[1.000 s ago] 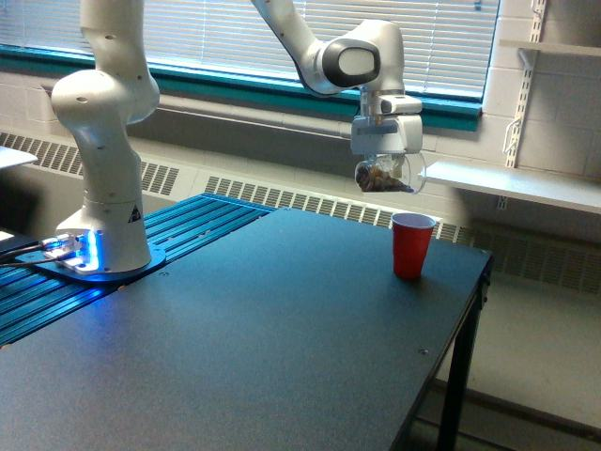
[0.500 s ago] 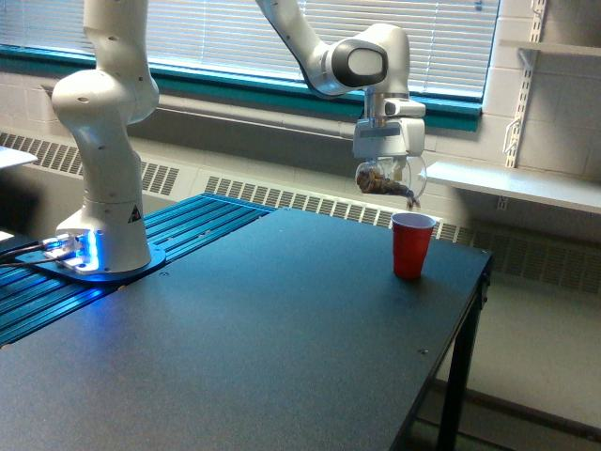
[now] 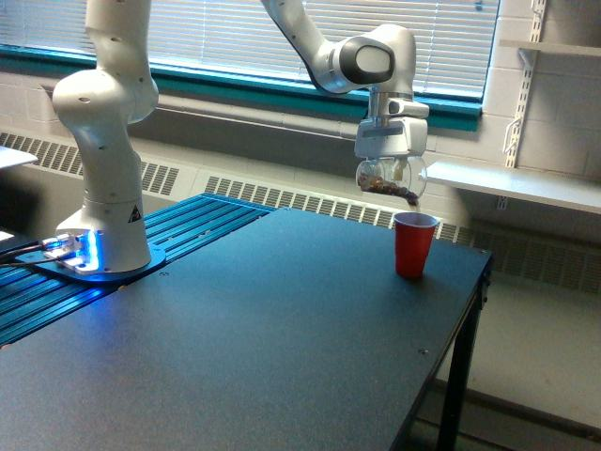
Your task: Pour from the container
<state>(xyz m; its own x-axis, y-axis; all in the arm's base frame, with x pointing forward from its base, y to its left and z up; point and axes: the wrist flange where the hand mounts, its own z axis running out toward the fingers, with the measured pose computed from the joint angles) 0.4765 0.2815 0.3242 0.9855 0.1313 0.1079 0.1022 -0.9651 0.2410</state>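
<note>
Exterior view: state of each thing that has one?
tool: shut on the container, above the red cup
container: tilted, brown bits at its lower lip
red cup: upright on the table, open
window blinds: lowered, slats shut
robot base: blue light on

container (image 3: 390, 178) further tipped (granules spilling)

Daylight is let in through the blinds (image 3: 235, 38); the table (image 3: 235, 338) is softly lit, blue glow is cast at the arm's base (image 3: 89, 249), detail slightly blurred.
</note>
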